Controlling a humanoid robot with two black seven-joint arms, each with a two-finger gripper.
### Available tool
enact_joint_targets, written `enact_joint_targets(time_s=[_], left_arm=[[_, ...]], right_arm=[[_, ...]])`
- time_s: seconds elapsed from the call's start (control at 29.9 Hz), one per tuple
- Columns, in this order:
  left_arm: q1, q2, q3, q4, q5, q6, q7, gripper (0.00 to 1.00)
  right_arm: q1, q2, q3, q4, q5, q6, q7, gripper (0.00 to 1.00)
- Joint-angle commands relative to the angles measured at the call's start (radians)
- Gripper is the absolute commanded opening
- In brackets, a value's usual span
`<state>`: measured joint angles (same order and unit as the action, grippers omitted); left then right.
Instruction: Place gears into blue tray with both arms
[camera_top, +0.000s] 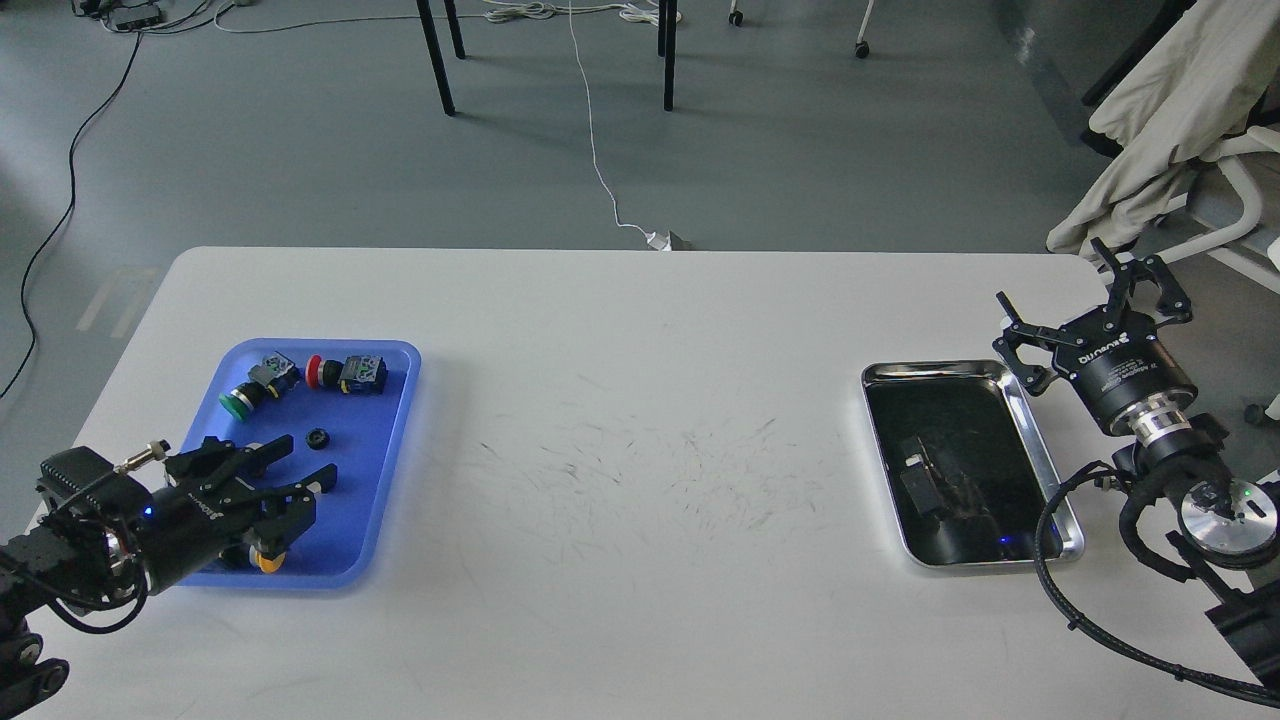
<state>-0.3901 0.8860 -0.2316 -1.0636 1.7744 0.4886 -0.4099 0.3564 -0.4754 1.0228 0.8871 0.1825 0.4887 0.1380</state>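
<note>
**A:** Where do your grippers stand?

**B:** My left gripper (300, 470) hangs low over the blue tray (395, 440), fingers spread wide with nothing between them. My right gripper (1085, 310) is raised past the far corner of the steel tray (1065, 515), jaws also wide and empty.

**A:** And the gears?

**B:** I can make out one: a small black gear (318, 437) lying on the tray floor just beyond my left fingertips, apart from them. Further out from that gripper are a green push-button (240, 400) and a red push-button (335, 372) near the tray's far end, and a yellow push-button (268, 560) peeks out beneath my left fingers.

**A:** Anything left by your right gripper?

**B:** The steel tray below it shows a dark reflection; whether a gear lies in it I cannot tell.

**A:** So how far along?

**B:** I judge at least one gear is delivered. No loose gear shows on the white table (640, 500), so the job is either nearly done or waits on whatever the steel tray hides.
</note>
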Motion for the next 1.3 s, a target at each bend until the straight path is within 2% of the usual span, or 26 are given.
enact_joint_targets(time_s=[0.0, 0.13, 0.23, 0.27, 0.33, 0.4, 0.53, 0.6, 0.8, 0.94, 1.07, 1.17, 1.27], left_arm=[[-0.030, 0.002, -0.050, -0.007, -0.100, 0.000, 0.003, 0.85], [-0.128, -0.013, -0.097, -0.027, -0.254, 0.000, 0.006, 0.91], [-0.196, -0.030, -0.144, -0.110, -0.399, 0.000, 0.023, 0.96], [-0.213, -0.036, -0.153, -0.119, -0.439, 0.000, 0.036, 0.96], [-0.277, -0.067, -0.164, -0.122, -0.600, 0.000, 0.094, 0.97], [-0.323, -0.114, -0.173, -0.119, -0.749, 0.000, 0.129, 0.97], [-0.346, -0.186, -0.276, -0.107, -1.051, 0.000, 0.140, 0.97], [-0.345, -0.206, -0.320, -0.075, -1.144, -0.075, 0.138, 0.97], [-0.346, -0.266, -0.403, 0.184, -1.329, -0.476, 0.125, 0.97], [-0.377, -0.349, -0.439, 0.344, -1.403, -0.674, 0.129, 0.97], [-0.406, -0.446, -0.448, 0.490, -1.425, -0.757, 0.129, 0.98], [-0.411, -0.470, -0.465, 0.505, -1.509, -0.786, 0.125, 0.98], [-0.412, -0.476, -0.468, 0.504, -1.555, -0.774, 0.125, 0.98]], right_arm=[[0.006, 0.000, 0.008, 0.001, 0.000, 0.000, 0.000, 0.96], [0.024, -0.002, 0.010, 0.003, 0.000, 0.000, -0.002, 0.96], [0.042, -0.014, 0.008, 0.003, 0.000, 0.000, -0.002, 0.98], [0.047, -0.015, 0.006, 0.003, 0.000, 0.000, -0.003, 0.98], [0.076, -0.017, -0.003, 0.003, 0.000, 0.000, -0.012, 0.99], [0.087, -0.015, -0.006, 0.007, -0.001, 0.000, -0.012, 0.99], [0.096, -0.008, -0.006, 0.059, -0.001, 0.000, -0.014, 0.99], [0.096, -0.015, -0.006, 0.093, -0.001, 0.000, -0.018, 0.99], [0.091, -0.055, -0.047, 0.121, -0.001, 0.000, -0.021, 0.99], [0.084, -0.066, -0.044, 0.116, -0.001, 0.000, -0.017, 0.99], [0.078, -0.068, -0.036, 0.109, 0.000, 0.000, -0.012, 0.99], [0.090, -0.075, -0.056, 0.086, 0.000, -0.005, -0.026, 0.99], [0.096, -0.077, -0.061, 0.084, 0.000, -0.021, -0.070, 0.99]])
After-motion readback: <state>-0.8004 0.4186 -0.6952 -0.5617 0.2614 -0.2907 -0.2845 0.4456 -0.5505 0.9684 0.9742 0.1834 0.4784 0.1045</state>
